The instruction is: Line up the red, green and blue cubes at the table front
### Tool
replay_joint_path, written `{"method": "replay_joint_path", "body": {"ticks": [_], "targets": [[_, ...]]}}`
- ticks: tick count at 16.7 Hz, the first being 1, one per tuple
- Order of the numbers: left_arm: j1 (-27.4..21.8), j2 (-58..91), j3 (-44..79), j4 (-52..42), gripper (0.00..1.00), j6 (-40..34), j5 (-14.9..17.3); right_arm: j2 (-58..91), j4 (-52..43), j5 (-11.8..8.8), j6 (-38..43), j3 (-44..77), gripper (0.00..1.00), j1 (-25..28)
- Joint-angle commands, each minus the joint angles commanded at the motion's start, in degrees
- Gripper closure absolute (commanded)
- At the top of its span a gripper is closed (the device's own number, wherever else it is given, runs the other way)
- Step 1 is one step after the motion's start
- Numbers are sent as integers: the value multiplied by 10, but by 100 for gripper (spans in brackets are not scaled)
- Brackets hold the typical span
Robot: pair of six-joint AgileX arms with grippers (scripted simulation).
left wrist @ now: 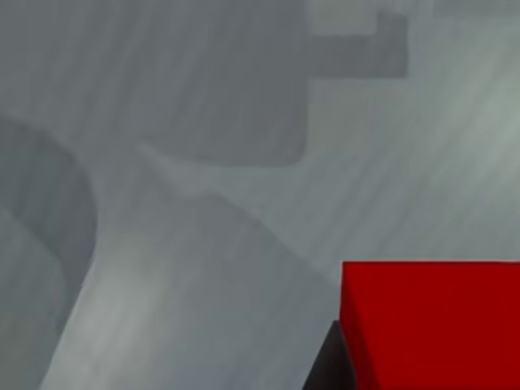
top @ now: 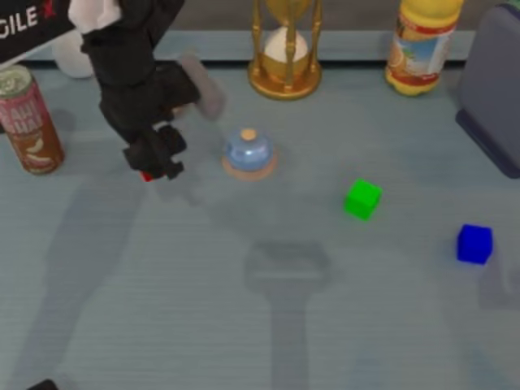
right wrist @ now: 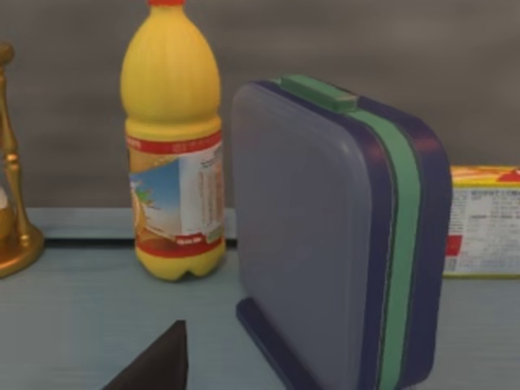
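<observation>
Gripping the red cube (top: 147, 175) in the left gripper (top: 154, 166) at the table's (top: 162, 325) back left (jaws closed on it), with green cube (top: 362, 198) and blue cube (top: 474, 243) scattered right, unaligned; right gripper unseen.

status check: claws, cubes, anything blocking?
Left claw down at back left, on red cube. Right arm out of top view. Green cube and blue cube loose at right. Bell close beside left claw.
</observation>
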Motion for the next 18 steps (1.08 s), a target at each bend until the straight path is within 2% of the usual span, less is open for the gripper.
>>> {"method": "replay_joint_path", "body": {"ticks": [5, 9, 15, 18], "targets": [[-121, -144, -213, 44, 100, 39, 2, 0, 0, 0, 0, 0, 0, 0], [-190, -225, -307, 70, 100, 62, 2, 0, 0, 0, 0, 0, 0, 0], [-197, -233, -319, 74, 100, 65, 2, 0, 0, 0, 0, 0, 0, 0], [-198, -220, -343, 113, 100, 65, 1, 0, 0, 0, 0, 0, 0, 0]]}}
